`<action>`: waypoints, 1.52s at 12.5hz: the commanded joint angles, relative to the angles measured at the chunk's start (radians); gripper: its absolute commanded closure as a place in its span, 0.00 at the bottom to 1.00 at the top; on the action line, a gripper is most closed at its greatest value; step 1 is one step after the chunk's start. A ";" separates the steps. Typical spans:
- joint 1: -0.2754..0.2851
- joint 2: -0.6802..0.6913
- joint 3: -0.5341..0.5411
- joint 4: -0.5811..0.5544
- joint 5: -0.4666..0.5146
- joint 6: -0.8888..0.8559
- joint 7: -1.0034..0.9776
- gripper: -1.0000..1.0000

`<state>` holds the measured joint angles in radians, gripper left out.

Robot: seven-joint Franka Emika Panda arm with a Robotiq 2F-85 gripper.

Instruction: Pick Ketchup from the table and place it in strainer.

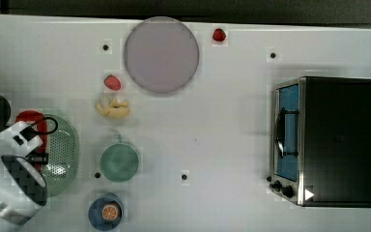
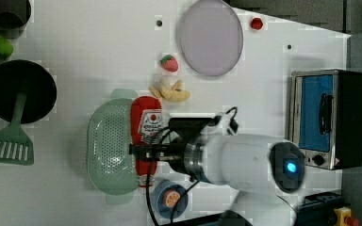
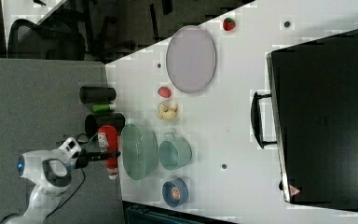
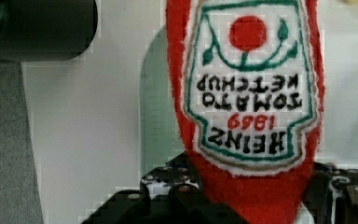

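The Ketchup is a red plush bottle with a white tomato-ketchup label. My gripper is shut on its upper body, with a dark finger on either side of it in the wrist view. The bottle lies lengthwise along the right rim of the strainer in the left view. This strainer is a pale mint-green oval basket with small holes. In the top view the Ketchup pokes out from under my wrist at the left rim of the strainer. In the right view the Ketchup sits left of the strainer.
A green cup and a blue bowl with an orange slice stand near the strainer. Banana pieces, two strawberries and a lilac plate lie further off. A toaster oven stands opposite. A black pan and a green spatula are also here.
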<state>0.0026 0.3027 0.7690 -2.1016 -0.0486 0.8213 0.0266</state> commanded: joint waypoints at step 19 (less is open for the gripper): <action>-0.239 -0.443 -0.277 0.030 -0.062 -0.353 0.144 0.00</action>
<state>-0.1752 -0.1371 0.5430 -2.0723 -0.0981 0.5073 0.1476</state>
